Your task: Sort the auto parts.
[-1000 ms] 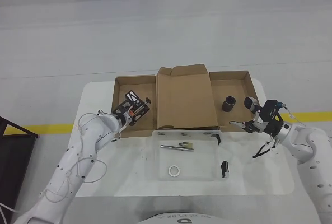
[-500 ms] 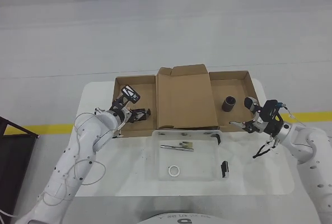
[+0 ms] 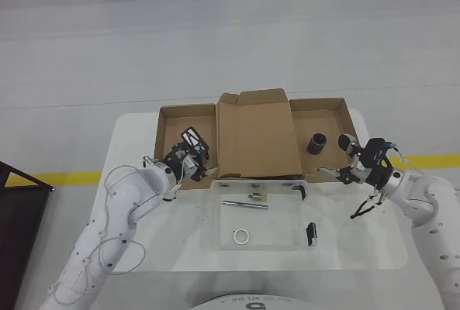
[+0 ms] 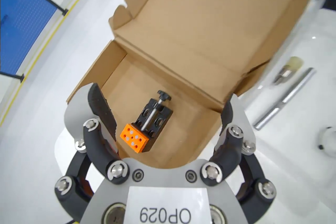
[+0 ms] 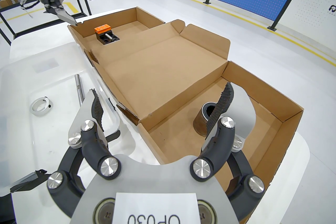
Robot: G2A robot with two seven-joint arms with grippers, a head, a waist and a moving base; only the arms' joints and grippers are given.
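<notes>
The left tool is hanging wide open with nothing in it, just over the near wall of the left compartment of the cardboard box. The little orange-and-black vise is lying on that compartment's floor directly below the gap, touching neither the tool nor the walls. It looks to me as though that compartment is serving as the vise's bin. Across the box, the right tool is hovering equally open and empty above the near corner of the right compartment. There the dark sleeve is standing upright by itself, so each kind of part seems to be getting its own side. The folded flaps between the two compartments are sitting higher than their floors, making a ridge that either arm would be lifting over rather than sliding across. In front of the box, a clear tray is sitting just beside its front wall, leaving hardly any gap. It is holding a metal rod and a ring, probably waiting their turn. A small black piece is lying at the tray's right edge, inside or outside I cannot tell. The white desk is offering bare surface to either side of the tray for swinging down.
</notes>
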